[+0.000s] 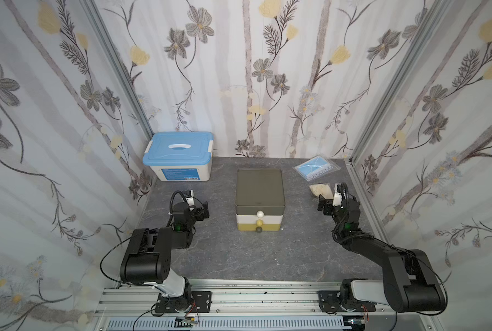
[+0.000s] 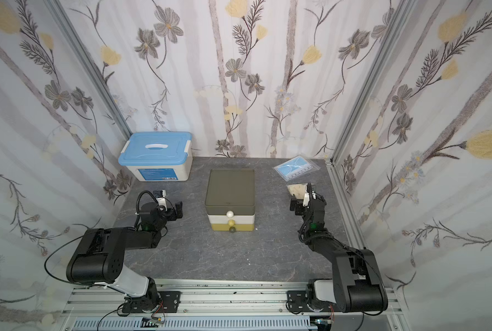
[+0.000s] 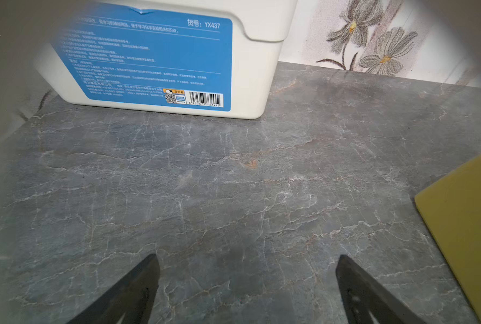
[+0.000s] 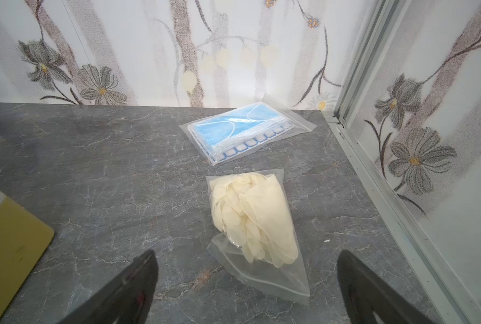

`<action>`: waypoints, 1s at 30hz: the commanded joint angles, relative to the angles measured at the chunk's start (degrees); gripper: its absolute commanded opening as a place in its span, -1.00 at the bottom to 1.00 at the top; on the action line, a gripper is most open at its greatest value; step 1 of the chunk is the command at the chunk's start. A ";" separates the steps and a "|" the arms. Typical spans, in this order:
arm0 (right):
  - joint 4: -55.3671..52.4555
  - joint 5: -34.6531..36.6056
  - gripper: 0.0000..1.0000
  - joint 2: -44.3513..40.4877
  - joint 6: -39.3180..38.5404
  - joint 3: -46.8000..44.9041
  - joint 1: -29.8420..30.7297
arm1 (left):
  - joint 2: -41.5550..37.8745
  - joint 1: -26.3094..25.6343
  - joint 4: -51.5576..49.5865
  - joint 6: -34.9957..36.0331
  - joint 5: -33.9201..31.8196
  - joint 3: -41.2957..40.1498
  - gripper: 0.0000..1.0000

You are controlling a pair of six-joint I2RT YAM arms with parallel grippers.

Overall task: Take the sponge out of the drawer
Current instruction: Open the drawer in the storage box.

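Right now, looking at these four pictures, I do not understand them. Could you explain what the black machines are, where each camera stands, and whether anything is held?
They are two robot arms, the left arm and the right arm, at the near edge of the table. Two pictures look down from overhead; two come from a camera on each wrist. On it stand a chest of three drawers, all shut, and a blue-lidded box; a bag of masks and a bag of gloves lie near the right arm. The left tool and the right tool are open and hold nothing. No sponge shows.

Black arms (image 1: 146,258), white bases (image 1: 173,285)
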 commanded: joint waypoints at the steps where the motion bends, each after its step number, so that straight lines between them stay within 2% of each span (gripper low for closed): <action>1: 1.19 0.15 0.99 0.02 -0.41 0.23 -0.02 | 0.00 0.02 1.98 0.04 0.27 0.22 1.00; 23: 1.19 0.13 0.99 0.02 -0.37 0.32 -0.02 | 0.00 0.04 1.93 0.11 0.30 0.27 1.00; 24: 1.21 0.11 1.00 0.02 -0.36 0.38 -0.02 | -0.04 0.02 1.86 0.06 0.30 0.22 0.98; 26: 1.05 0.11 0.99 0.11 -0.33 0.40 -0.02 | -0.05 0.22 1.90 -0.12 0.54 0.31 0.82; 28: 1.00 0.04 0.99 0.02 -0.32 0.32 -0.02 | 0.00 0.36 1.86 -0.14 0.52 0.31 0.81; 30: 0.45 0.02 0.86 -0.31 -0.19 0.70 -0.11 | -1.03 0.28 -1.17 -0.82 -1.45 1.57 0.69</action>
